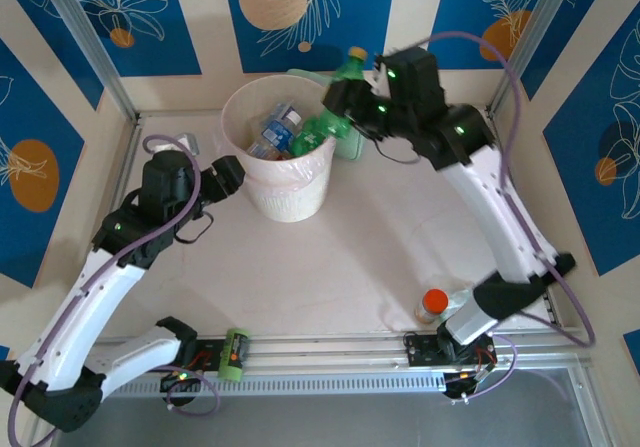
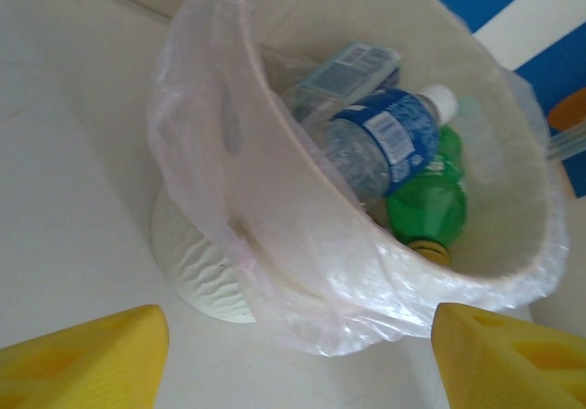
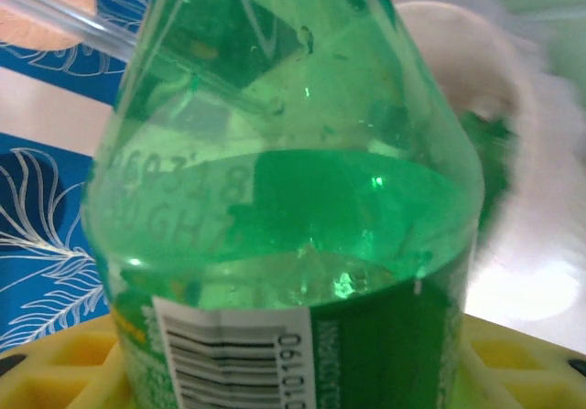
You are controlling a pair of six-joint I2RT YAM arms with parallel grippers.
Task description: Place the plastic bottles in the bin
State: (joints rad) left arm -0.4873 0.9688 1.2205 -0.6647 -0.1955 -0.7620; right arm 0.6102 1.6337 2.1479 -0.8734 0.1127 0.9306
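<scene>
Green bottle (image 1: pixel 350 72): clamped at its label by the right jaws, closed around the body. Long axis tilted, cap up toward the far wall, base down just over the right rim of the bin (image 1: pixel 290 199). Left jaws: spread, empty, beside the bin's left wall.
</scene>
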